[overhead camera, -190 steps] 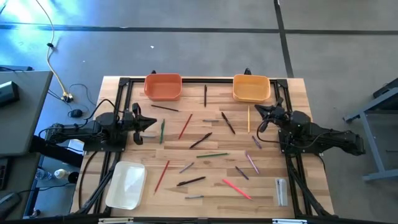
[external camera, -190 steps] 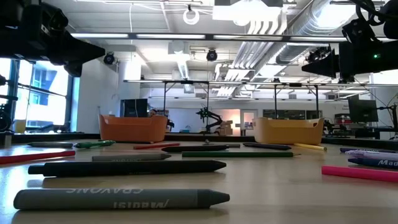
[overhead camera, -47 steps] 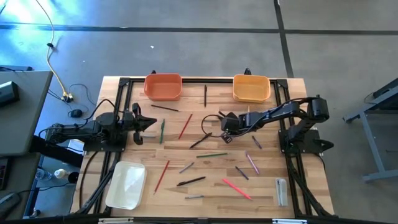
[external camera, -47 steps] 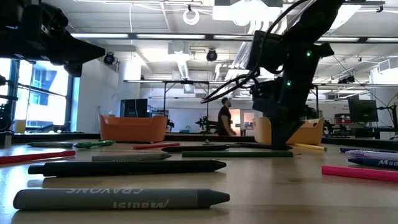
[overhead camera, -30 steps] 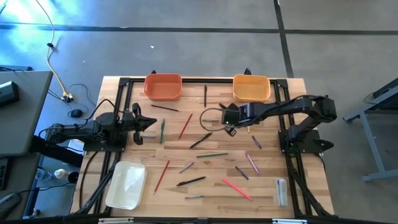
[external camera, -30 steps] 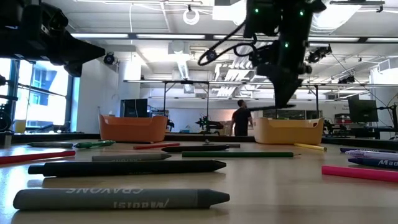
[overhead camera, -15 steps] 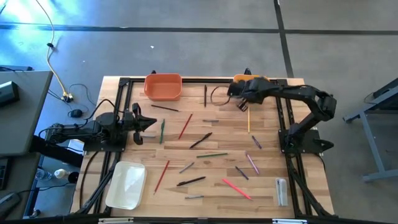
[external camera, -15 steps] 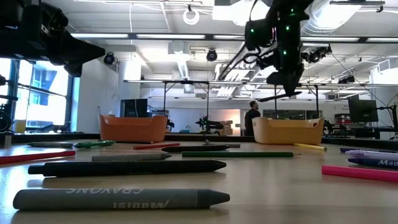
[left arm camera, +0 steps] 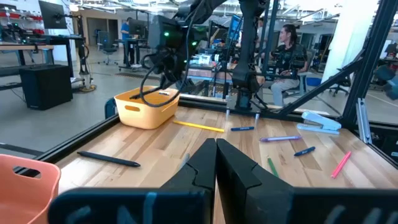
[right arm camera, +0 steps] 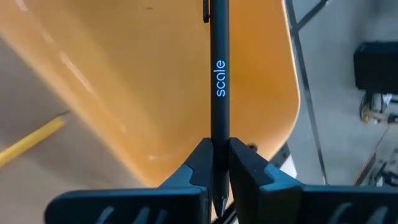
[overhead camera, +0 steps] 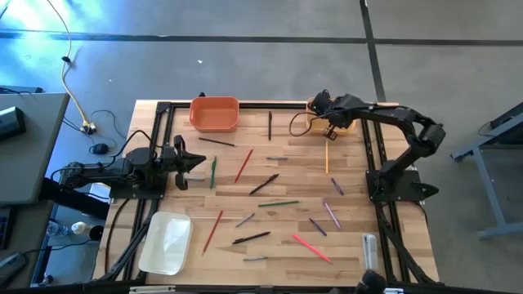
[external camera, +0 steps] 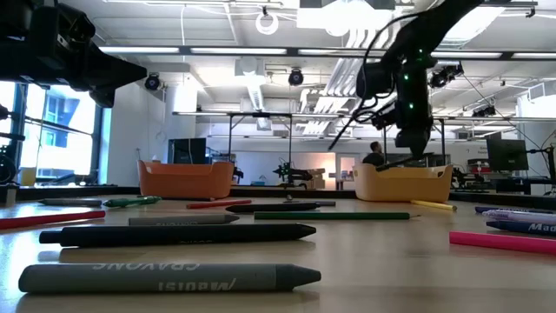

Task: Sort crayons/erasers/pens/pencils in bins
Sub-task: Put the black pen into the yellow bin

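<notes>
The right gripper (right arm camera: 217, 163) is pinching a black pen (right arm camera: 219, 68) between its two fingers (the word "scale" is printed in blue along the barrel), and the pen is sticking straight out ahead of the fingertips. Seen from above, the right gripper (overhead camera: 328, 114) is hanging over the yellow-orange bin (overhead camera: 346, 121) at the far edge of the table (overhead camera: 286, 229), hiding most of it. In the wrist view, the pen is lying across the bin's open inside, above its floor and not touching it. A yellow pencil (overhead camera: 327, 155) is lying on the wood just beside that bin. The left gripper (overhead camera: 198, 162) is waiting at the left side of the table, its fingers (left arm camera: 239, 165) pressed together on nothing. The orange bin (overhead camera: 215, 113) and the white bin (overhead camera: 166, 242) are sitting well apart from the pen.
</notes>
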